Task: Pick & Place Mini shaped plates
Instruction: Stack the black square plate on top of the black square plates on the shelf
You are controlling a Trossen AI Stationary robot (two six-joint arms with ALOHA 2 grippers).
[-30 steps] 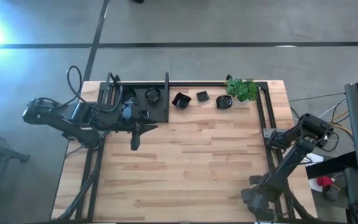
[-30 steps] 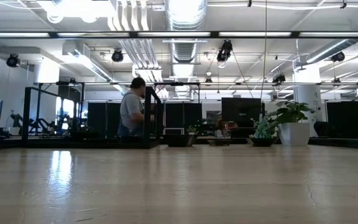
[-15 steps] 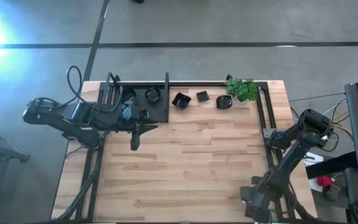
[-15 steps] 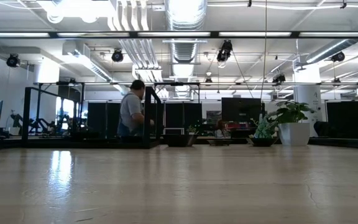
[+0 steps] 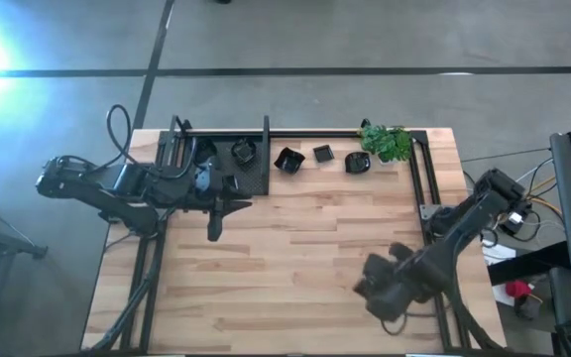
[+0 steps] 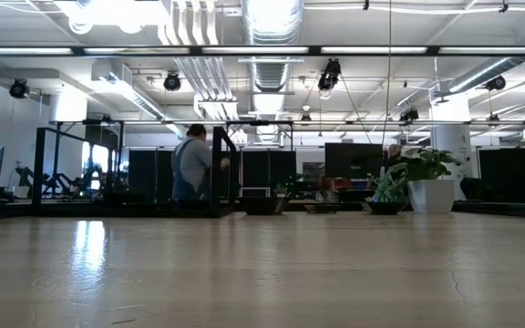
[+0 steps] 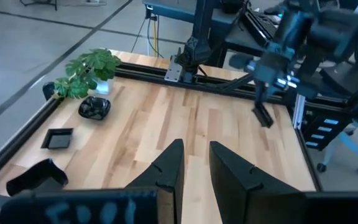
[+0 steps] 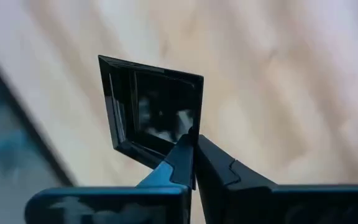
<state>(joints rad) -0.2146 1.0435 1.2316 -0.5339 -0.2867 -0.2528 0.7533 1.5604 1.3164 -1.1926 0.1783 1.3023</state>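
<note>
Wooden planks formed the table (image 5: 295,258), which stood on a grey concrete floor crossed by dark lines. High view: the left gripper (image 5: 215,220) hovered over the left half of the table beside a black tray (image 5: 258,175) at the far edge, its fingers pointing toward the right edge. Two small dark plates lay on the tray, one (image 5: 243,152) clearly visible. Three more plates sat in a row on the bare wood to the tray's right: a curved one (image 5: 288,159), a square one (image 5: 322,153) and a rounded one (image 5: 357,162), the last just beside a green plant (image 5: 386,142). The right gripper (image 5: 373,288) was blurred over the near right part of the table. Low view: the tabletop ran level toward a large room with ceiling ducts, and a person (image 6: 192,164) stood behind the table. Left wrist view: the left gripper's fingers (image 7: 166,169) stood slightly apart with nothing between them; the plant, rounded plate and square plate lay beyond. Right wrist view: the right gripper (image 8: 195,158) was clamped on the rim of a glossy black square plate (image 8: 151,106), held above the wood.
</note>
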